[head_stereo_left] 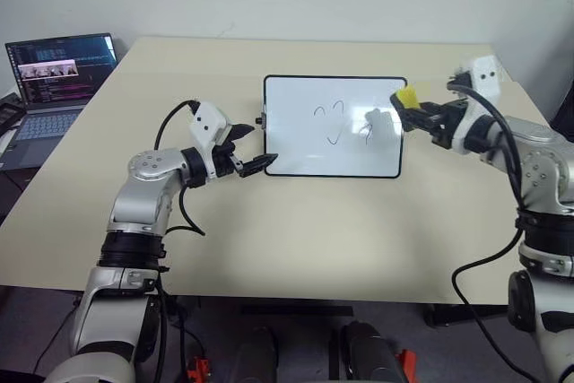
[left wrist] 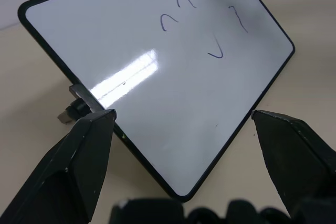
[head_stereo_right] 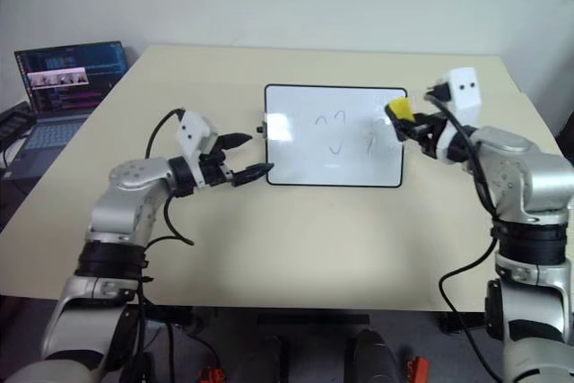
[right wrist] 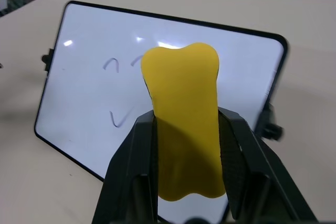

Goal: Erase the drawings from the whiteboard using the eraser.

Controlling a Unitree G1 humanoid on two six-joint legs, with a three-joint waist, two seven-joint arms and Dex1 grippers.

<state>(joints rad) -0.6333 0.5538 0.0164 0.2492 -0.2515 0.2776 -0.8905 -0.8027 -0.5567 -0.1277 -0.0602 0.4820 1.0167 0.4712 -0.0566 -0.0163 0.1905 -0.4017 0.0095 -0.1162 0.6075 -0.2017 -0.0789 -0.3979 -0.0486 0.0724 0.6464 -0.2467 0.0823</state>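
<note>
The whiteboard (head_stereo_left: 296,136), white with a thin black frame, stands tilted back in the middle of the table. The drawings (head_stereo_left: 334,121) are a few thin dark squiggles and a check-like hook on its right half. My right gripper (head_stereo_left: 408,109) hovers over the board's right edge, shut on the yellow eraser (head_stereo_left: 406,97), which sticks out past the fingers (right wrist: 239,150). My left gripper (head_stereo_left: 254,147) is open just off the board's left edge near its lower corner, its fingertips (left wrist: 94,129) spread with nothing between them.
An open laptop (head_stereo_left: 49,87) sits at the table's far left edge. The beige table (head_stereo_left: 296,239) has bare surface in front of the board and behind it. A small black knob (left wrist: 71,111) juts from the board's left side near my left gripper.
</note>
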